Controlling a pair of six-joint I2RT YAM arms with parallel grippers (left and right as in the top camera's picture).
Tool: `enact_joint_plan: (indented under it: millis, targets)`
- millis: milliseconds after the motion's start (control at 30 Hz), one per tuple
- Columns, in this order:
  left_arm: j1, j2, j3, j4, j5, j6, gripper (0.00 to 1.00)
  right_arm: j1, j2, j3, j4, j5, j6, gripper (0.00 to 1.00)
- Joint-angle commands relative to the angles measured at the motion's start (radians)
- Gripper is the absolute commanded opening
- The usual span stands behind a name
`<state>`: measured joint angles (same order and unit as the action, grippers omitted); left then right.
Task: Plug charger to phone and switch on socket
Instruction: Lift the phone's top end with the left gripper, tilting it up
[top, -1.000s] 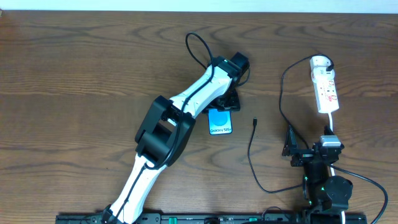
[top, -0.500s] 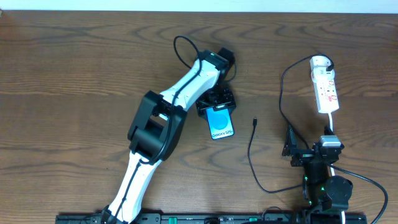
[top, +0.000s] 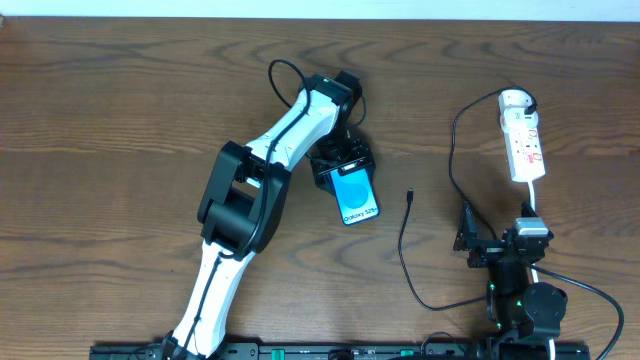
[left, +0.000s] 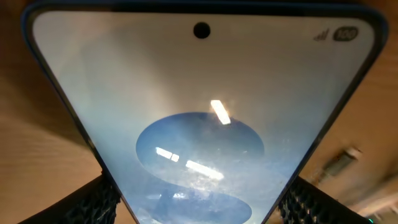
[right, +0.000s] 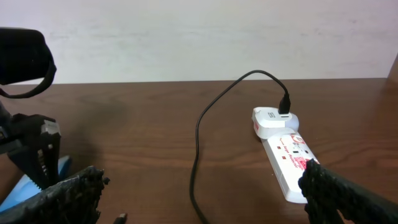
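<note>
My left gripper (top: 343, 168) is shut on the phone (top: 357, 195), a slim black-framed handset with a teal screen, gripping it by its long edges near the table's middle. In the left wrist view the phone (left: 199, 93) fills the frame between both fingers. The charger is a thin black cable (top: 403, 250) with its connector tip (top: 410, 195) lying loose on the wood, right of the phone. The white socket strip (top: 523, 140) lies at the far right, with the cable's adapter plugged into its far end. My right gripper (top: 497, 237) hangs open near the front right, empty; the socket (right: 289, 158) is ahead of it.
The strip's white lead (top: 535, 195) runs back towards the right arm. The black cable (right: 199, 143) loops across the wood between the two arms. A pale wall stands behind the table's far edge.
The left arm has swung to the left, turning the held phone so that its near end now points more to the right. The right arm, cable and socket have not moved.
</note>
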<state>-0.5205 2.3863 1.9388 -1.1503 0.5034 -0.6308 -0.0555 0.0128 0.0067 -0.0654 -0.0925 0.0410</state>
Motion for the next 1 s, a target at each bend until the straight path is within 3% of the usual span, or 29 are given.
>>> enact_joint_plan:
  millis: [0, 167, 367, 500, 600, 967]
  targets:
    - [-0.010, -0.043, -0.003, -0.004, -0.204, -0.002, 0.77, 0.005, -0.003, -0.001, -0.005, 0.005, 0.006, 0.99]
    - [-0.046, -0.039, -0.004, 0.002, -0.431, -0.037, 0.77, 0.005, -0.003, -0.001, -0.005, 0.005, 0.006, 0.99]
    - [-0.088, -0.030, -0.010, 0.048, -0.542, -0.037, 0.77, 0.005, -0.003, -0.001, -0.005, 0.005, 0.006, 0.99]
    - [-0.101, -0.027, -0.038, 0.085, -0.552, -0.037, 0.78, 0.005, -0.003, -0.001, -0.005, 0.005, 0.006, 0.99]
    - [-0.102, -0.027, -0.057, 0.090, -0.548, -0.037, 0.91, 0.005, -0.003, -0.001, -0.005, 0.005, 0.006, 0.99]
    - [-0.103, -0.027, -0.065, 0.065, -0.499, -0.036, 0.92, 0.005, -0.003, -0.001, -0.005, 0.005, 0.006, 0.99]
